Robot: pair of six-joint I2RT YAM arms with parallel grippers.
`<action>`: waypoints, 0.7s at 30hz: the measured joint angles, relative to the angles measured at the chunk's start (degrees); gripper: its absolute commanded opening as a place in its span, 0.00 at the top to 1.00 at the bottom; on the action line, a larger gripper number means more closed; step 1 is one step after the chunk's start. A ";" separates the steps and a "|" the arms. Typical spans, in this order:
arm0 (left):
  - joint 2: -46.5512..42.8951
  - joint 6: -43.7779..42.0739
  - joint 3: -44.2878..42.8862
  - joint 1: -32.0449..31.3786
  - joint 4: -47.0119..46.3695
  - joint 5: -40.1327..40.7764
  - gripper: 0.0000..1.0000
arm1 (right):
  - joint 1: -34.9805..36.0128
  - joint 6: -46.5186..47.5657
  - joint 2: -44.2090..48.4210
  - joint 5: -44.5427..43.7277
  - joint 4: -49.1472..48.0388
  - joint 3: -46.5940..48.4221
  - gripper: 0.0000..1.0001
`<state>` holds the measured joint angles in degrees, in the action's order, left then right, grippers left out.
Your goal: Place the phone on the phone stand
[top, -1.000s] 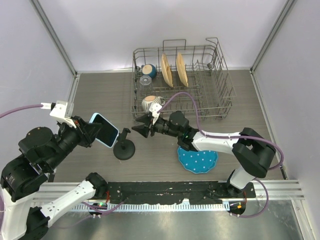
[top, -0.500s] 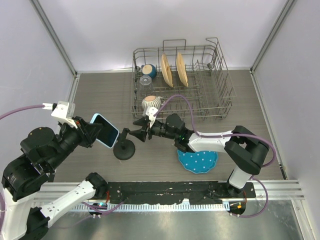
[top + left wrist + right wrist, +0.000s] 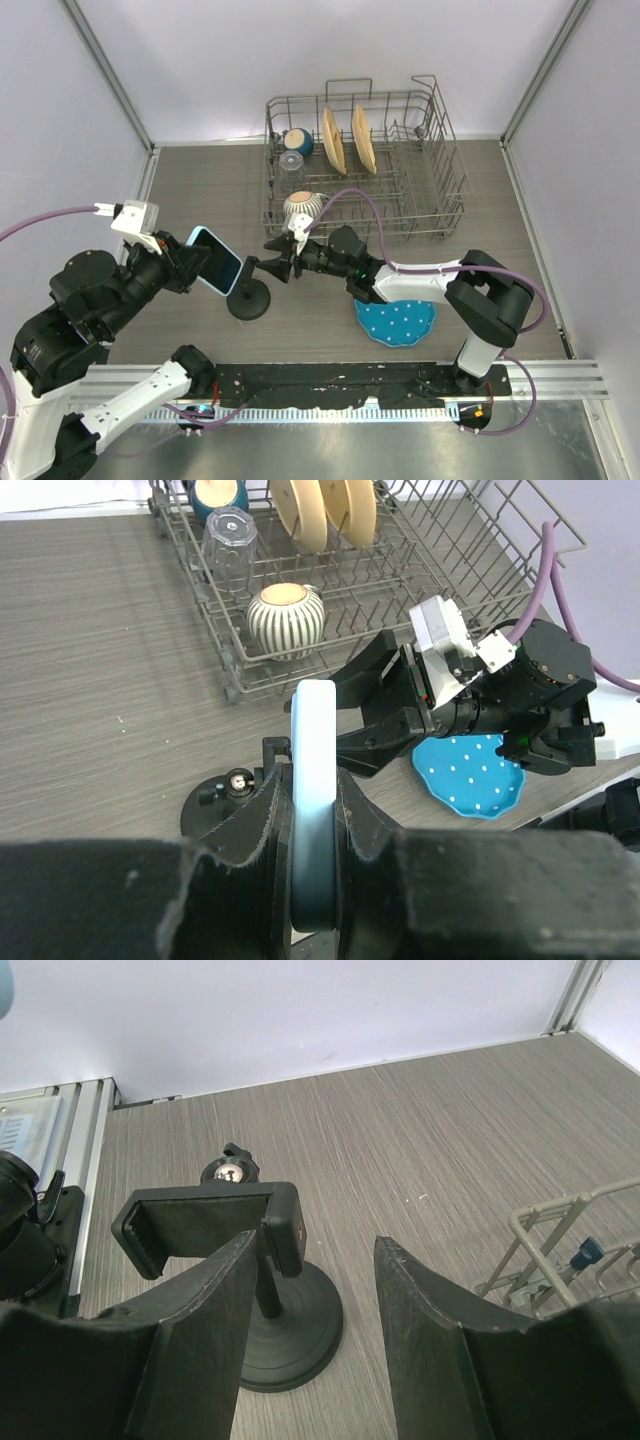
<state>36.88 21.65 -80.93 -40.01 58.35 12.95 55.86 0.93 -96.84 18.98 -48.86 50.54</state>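
Left wrist: phone (image 3: 313, 770) edge-on, face unseen, lower end buried in left tool (image 3: 312, 820), blocking most of the phone stand (image 3: 212, 798). Right wrist: phone only a corner sliver far upper-left of phone stand; rack (image 3: 530, 1280) cropped right of it.

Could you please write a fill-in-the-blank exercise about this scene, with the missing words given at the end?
1. The left gripper is shut on the ___.
2. The right gripper is ___, close to the phone stand.
3. The cradle of the phone stand is ___.
4. The blue dotted plate lies on the ___.
Missing words: phone; open; empty; table.
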 measured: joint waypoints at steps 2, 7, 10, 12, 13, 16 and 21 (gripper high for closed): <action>0.07 0.00 0.37 0.00 -0.35 -0.17 1.00 | 0.11 0.07 -0.68 -0.04 0.04 0.26 0.47; 0.15 0.00 1.01 0.00 -1.01 -0.20 1.00 | 0.57 0.07 -1.68 -0.33 0.07 0.68 0.50; 0.17 -0.02 1.27 0.00 -1.11 -0.17 1.00 | 0.90 0.04 -1.95 -0.50 0.07 0.90 0.52; 0.20 -0.02 1.62 0.00 -1.09 0.04 1.00 | 1.11 0.02 -2.36 -0.74 0.04 1.46 0.53; 0.20 -0.02 1.77 0.00 -1.07 0.13 1.00 | 1.20 0.02 -2.60 -0.90 0.02 1.77 0.54; 0.24 0.00 2.56 0.00 -1.07 0.63 1.00 | 1.38 0.02 -3.06 -1.07 -0.02 2.10 0.58; 0.26 0.00 3.23 0.00 -1.05 0.98 1.00 | 1.46 -0.02 -3.34 -1.07 -0.04 2.40 0.64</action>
<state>37.15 21.65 -77.69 -40.01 57.30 13.93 57.32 0.91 -100.18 17.91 -48.90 52.95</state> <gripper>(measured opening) 0.183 0.390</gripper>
